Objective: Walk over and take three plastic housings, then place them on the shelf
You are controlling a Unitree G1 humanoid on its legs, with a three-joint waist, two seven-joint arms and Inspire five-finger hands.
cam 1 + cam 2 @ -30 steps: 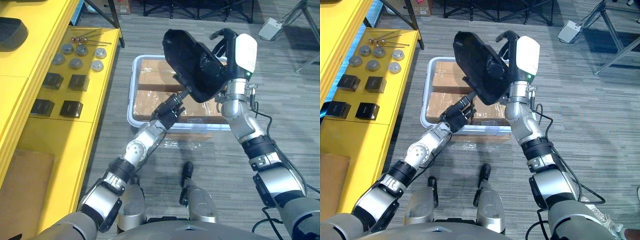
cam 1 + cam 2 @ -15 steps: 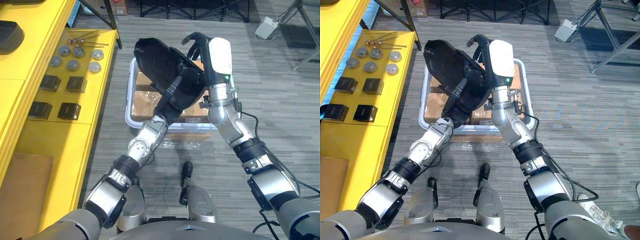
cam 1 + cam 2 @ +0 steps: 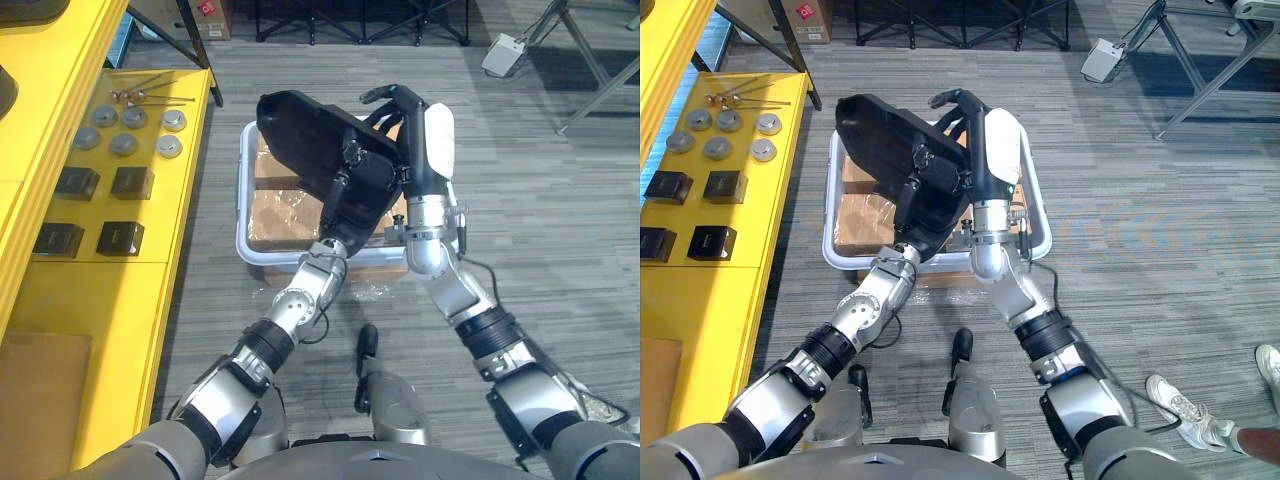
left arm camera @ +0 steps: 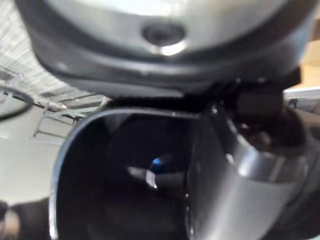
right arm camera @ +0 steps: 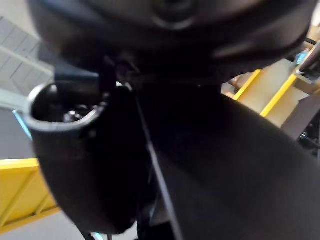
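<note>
Carry step judged in hand: plastic housing (image 3: 318, 150) is held above the bin (image 3: 243, 240), right hand (image 3: 414, 160) curled round its rim; left hand (image 3: 338, 212) grip cannot be told. A turn toward the shelf (image 3: 100, 290) is called for.

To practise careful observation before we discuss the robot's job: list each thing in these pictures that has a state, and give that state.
housing, held up over the bin, tilted, between both hands
right hand, curled over the housing's top edge
left hand, against the housing's lower end
bin, on the floor, open, holding boxes
shelf, carrying discs and blocks
</note>
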